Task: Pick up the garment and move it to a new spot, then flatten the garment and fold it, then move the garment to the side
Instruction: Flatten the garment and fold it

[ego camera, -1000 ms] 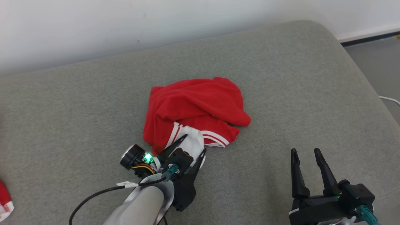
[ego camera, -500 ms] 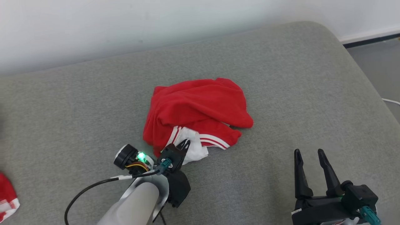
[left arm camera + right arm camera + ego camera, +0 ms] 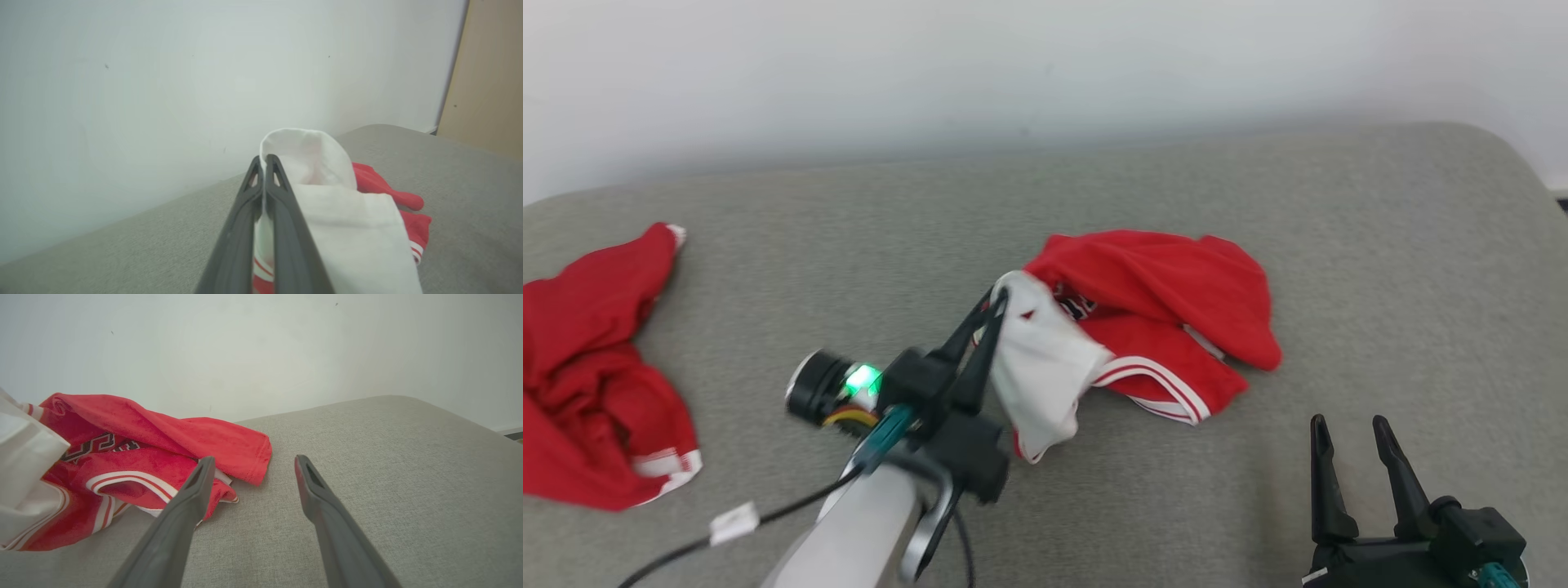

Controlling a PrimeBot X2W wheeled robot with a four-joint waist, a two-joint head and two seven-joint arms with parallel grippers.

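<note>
Left gripper [image 3: 999, 299] is clamped tight on the white edge of the red jersey [image 3: 1168, 278], its two dark fingers pressed together with the cloth pinched between them near the tips; in the left wrist view the same gripper [image 3: 263, 161] shows no gap between the fingers, and the white fabric [image 3: 327, 212] bulges up and over to their right. From that pinch the white panel hangs down toward the grey sofa cushion [image 3: 1258, 180]; the red body of the jersey, with its white-and-red striped trim, lies crumpled on the cushion just right of the gripper, near the middle of the seat. A green light [image 3: 862, 380] glows on the left wrist, and a black cable with a white tag [image 3: 734, 523] trails from the forearm. Right gripper [image 3: 1347, 425] sits at the lower right with its fingers spread and nothing between them, apart from the jersey; in the right wrist view this gripper [image 3: 253, 461] points past the jersey's [image 3: 163, 437] right edge. A second red garment [image 3: 588, 367] lies bunched at the far left of the cushion; a pale wall [image 3: 1013, 65] rises behind.
</note>
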